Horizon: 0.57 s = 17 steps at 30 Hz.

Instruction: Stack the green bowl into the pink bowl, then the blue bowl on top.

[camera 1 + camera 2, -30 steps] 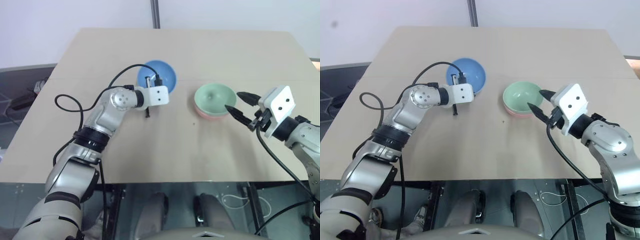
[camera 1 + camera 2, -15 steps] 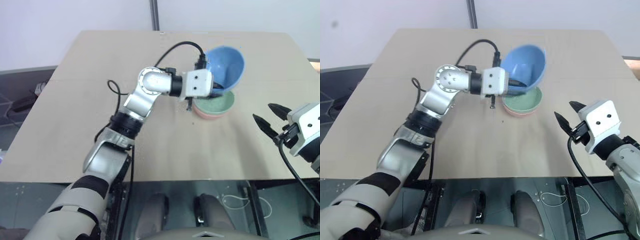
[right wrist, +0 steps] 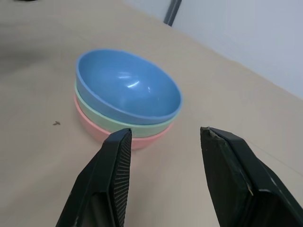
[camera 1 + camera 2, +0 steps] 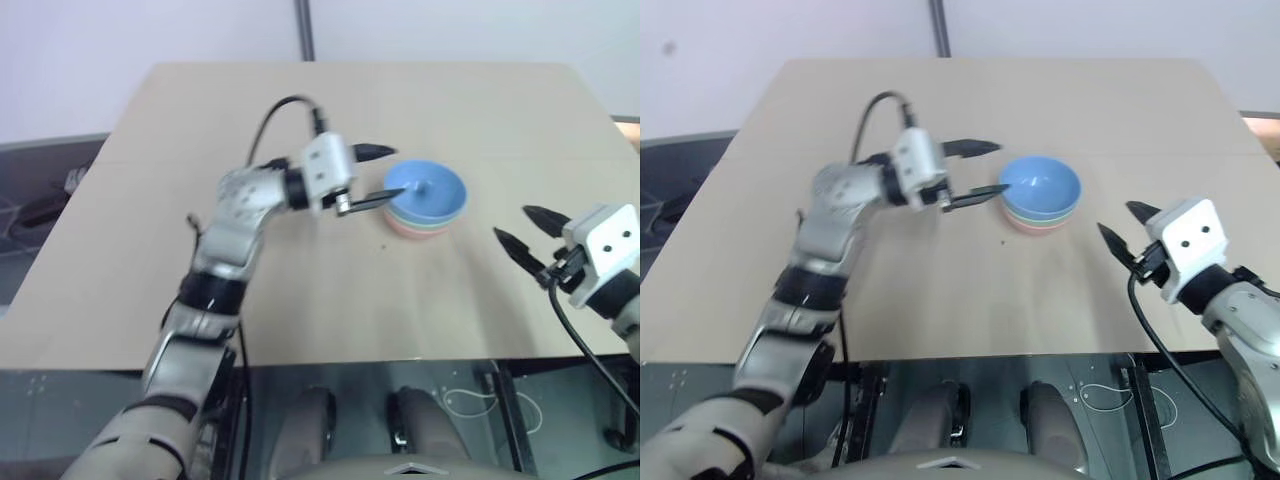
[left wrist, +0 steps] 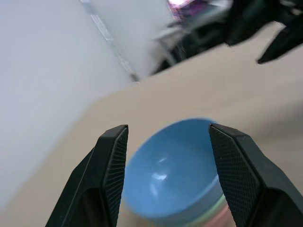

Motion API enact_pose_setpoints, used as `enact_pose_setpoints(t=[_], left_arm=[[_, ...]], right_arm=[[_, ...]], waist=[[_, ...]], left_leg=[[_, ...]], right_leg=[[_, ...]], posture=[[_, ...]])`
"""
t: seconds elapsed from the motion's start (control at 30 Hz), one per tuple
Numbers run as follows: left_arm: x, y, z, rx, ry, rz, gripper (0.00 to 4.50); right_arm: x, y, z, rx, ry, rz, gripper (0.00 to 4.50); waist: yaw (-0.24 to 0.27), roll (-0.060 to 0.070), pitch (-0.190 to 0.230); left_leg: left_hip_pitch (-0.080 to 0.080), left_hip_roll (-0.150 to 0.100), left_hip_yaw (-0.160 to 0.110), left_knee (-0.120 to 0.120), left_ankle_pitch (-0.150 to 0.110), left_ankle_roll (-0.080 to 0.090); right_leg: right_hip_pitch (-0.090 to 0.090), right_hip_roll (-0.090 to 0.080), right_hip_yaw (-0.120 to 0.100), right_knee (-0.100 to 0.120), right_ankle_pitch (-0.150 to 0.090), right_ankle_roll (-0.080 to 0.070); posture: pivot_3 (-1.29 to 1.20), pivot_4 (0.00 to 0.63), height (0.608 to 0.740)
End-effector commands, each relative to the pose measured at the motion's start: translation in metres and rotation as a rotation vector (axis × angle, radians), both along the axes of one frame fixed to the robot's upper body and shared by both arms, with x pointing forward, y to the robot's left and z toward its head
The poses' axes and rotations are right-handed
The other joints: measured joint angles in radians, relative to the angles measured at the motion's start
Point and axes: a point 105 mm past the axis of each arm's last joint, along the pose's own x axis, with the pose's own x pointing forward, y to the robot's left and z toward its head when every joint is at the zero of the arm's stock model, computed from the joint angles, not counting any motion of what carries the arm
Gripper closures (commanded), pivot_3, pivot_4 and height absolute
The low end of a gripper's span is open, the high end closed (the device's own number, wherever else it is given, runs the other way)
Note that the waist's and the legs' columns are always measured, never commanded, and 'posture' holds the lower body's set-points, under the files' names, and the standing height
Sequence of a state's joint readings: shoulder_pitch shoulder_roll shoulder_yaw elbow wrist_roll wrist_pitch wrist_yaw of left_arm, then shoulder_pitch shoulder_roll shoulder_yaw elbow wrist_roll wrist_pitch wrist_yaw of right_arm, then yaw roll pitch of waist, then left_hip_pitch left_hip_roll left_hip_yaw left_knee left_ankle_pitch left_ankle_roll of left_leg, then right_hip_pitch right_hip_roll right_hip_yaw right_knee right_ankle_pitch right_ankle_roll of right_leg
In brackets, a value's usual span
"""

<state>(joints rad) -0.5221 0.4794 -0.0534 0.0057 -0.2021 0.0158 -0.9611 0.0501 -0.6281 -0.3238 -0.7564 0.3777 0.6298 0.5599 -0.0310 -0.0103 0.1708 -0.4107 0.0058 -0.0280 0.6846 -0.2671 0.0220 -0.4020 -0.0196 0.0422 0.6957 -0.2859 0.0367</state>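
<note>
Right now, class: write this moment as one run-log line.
stack: blue bowl atop green bowl atop pink bowl | left gripper: open, beside stack | right gripper: open, apart

- Blue bowl (image 3: pixel 127 92): light sky-blue, plain and glossy, with pale highlights inside.
- Green bowl (image 3: pixel 118 124): pale mint, seen as a thin plain band under the blue.
- Pink bowl (image 3: pixel 102 132): salmon-pink, plain, at the bottom of the stack.
- Table (image 4: pixel 330 280): flat light tan, with one tiny dark speck (image 3: pixel 56 123) near the bowls.
- Left gripper (image 4: pixel 378 176): black fingers on a white block.
- Right gripper (image 4: pixel 1124 224): black fingers, white housing with two dark dots.
- Wall (image 4: pixel 150 30): pale lilac-white.
</note>
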Motion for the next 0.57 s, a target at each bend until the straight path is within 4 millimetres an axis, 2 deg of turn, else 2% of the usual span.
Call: enact_pose_setpoints(t=[0.03,0.07,0.1,0.23,0.37,0.47,0.57], left_arm=[[-0.021,0.021,0.008,-0.112,0.054,0.019,0.78],[-0.024,0.029,0.004,-0.112,0.062,0.055,0.36],[-0.027,0.036,0.001,-0.115,0.066,0.095,0.03],[-0.047,0.063,-0.015,-0.113,0.167,0.193,0.03],[-0.073,0.085,-0.022,-0.084,0.232,0.245,0.03],[-0.078,0.093,-0.020,-0.072,0.245,0.271,0.03],[-0.078,0.094,-0.019,-0.080,0.262,0.267,0.03]], right_arm=[[-0.003,0.006,-0.004,0.022,0.028,0.119,0.67],[-0.001,0.001,-0.006,0.033,0.032,0.115,0.24],[0.000,-0.004,-0.009,0.035,0.042,0.110,0.00],[-0.002,-0.024,-0.014,0.024,0.031,0.071,0.00],[-0.020,-0.039,-0.020,0.019,0.101,0.087,0.00],[-0.028,-0.048,-0.021,0.005,0.133,0.089,0.00],[-0.029,-0.054,-0.021,-0.018,0.141,0.077,0.00]], waist=[[0.006,-0.001,0.001],[0.014,-0.001,0.000],[0.018,-0.001,0.000],[0.025,-0.001,0.000],[0.026,-0.001,0.000],[0.027,-0.001,0.000],[0.025,0.000,0.001]], left_leg=[[0.000,0.000,-0.001,0.000,0.000,0.000],[-0.002,0.000,-0.003,0.001,0.000,0.000],[-0.002,0.000,-0.003,0.002,0.000,0.000],[0.000,-0.002,-0.004,0.002,0.000,0.000],[0.001,-0.002,-0.004,0.001,0.000,0.000],[0.005,-0.002,-0.004,0.000,0.000,0.000],[0.020,-0.001,-0.004,-0.001,-0.001,0.000]], right_leg=[[0.000,0.000,-0.001,0.000,0.000,0.000],[0.000,0.000,-0.002,0.000,0.000,0.000],[0.000,0.000,-0.002,0.000,0.000,0.000],[0.004,-0.007,-0.003,-0.002,0.000,0.000],[0.006,-0.008,-0.004,-0.002,0.000,0.000],[0.009,-0.008,-0.004,-0.002,0.000,0.000],[0.024,-0.007,-0.003,-0.005,-0.001,0.000]], posture=[[0.00,0.150,0.740],[0.00,0.150,0.740],[0.00,0.150,0.740],[0.00,0.150,0.740],[0.00,0.150,0.740],[0.00,0.150,0.740],[0.00,0.150,0.740]])
